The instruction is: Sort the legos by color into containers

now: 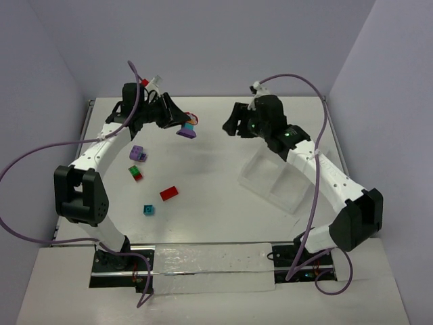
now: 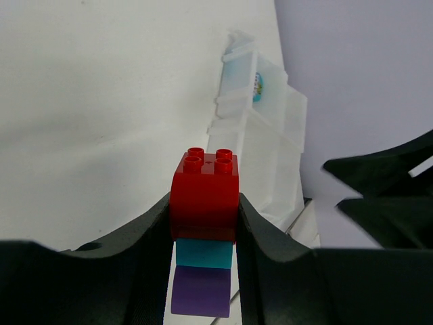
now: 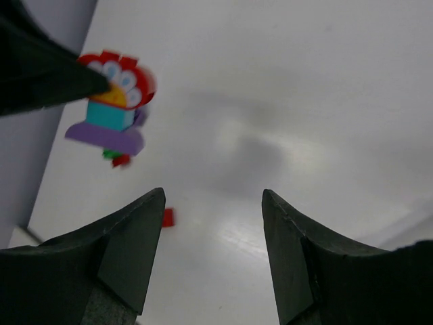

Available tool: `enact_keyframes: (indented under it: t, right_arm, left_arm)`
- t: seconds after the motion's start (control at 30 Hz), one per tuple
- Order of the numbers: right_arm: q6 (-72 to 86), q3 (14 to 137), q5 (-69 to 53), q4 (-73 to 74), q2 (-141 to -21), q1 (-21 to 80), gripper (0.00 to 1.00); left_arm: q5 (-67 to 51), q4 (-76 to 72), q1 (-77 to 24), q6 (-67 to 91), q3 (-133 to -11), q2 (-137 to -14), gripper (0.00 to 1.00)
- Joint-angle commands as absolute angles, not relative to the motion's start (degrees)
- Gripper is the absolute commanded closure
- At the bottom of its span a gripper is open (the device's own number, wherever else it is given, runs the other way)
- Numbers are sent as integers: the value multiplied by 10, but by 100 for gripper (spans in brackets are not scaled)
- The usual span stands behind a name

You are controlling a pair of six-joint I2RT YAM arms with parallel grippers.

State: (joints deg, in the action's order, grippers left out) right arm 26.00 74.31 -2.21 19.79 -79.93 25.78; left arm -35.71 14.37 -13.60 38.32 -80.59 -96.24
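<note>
Top external view: finds the left pincer [image 1: 181, 122] raised above the white table [image 1: 216, 230], clenched on a three-brick stack [image 1: 189, 129]. Left wrist view: confirms the grip on the red studded plastic brick [image 2: 204, 193], with a teal brick [image 2: 203, 253] and a purple brick [image 2: 200, 291] attached beneath. Right wrist view: places the right pincer [image 3: 213, 203] near the stack, jaws parted, grasping nothing.

Step in hand, by judgement: splitting the stack before sorting.

Next: align the right pincer on the purple brick, clench, pull apart, then carry to the translucent white compartment tray [image 1: 260, 177]. Notes loose bricks [image 1: 168, 193] lying on the table.

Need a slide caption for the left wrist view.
Left claw grips a red-teal-purple plastic brick tower, translucent white compartment tray on the table beyond.
</note>
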Motion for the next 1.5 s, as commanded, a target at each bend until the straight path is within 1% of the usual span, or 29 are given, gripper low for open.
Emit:
enact_keyframes:
  t: [0.0, 0.1, 0.27, 0.4, 0.57, 0.8, 1.07, 1.3, 1.47]
  right_arm:
    - [279, 760, -218, 99, -831, 282, 34]
    - [321, 757, -298, 36, -848, 295, 33]
    - [378, 740, -348, -52, -864, 304, 31]
    - [399, 751, -347, -77, -877, 303, 29]
    - [404, 773, -337, -59, -895, 303, 28]
    - [429, 729, -303, -76, -875, 301, 24]
    - [519, 682, -374, -221, -896, 295, 24]
    - [603, 686, -432, -351, -944, 295, 23]
    - [658, 682, -439, -426, -974, 296, 30]
  left_arm:
    - [-437, 82, -130, 454, -829, -960, 100]
    - [-475, 4, -131, 519, -804, -950, 100]
    - [-509, -80, -130, 576, -766, -939, 100]
    - [-518, -85, -130, 572, -754, -930, 100]
    - [-513, -83, -129, 569, -746, -914, 100]
    - [-519, -91, -126, 579, -741, -902, 100]
    - [-540, -124, -126, 610, -737, -900, 100]
    - [-552, -145, -127, 623, -731, -902, 100]
    - [-551, -146, -127, 624, -731, -897, 100]
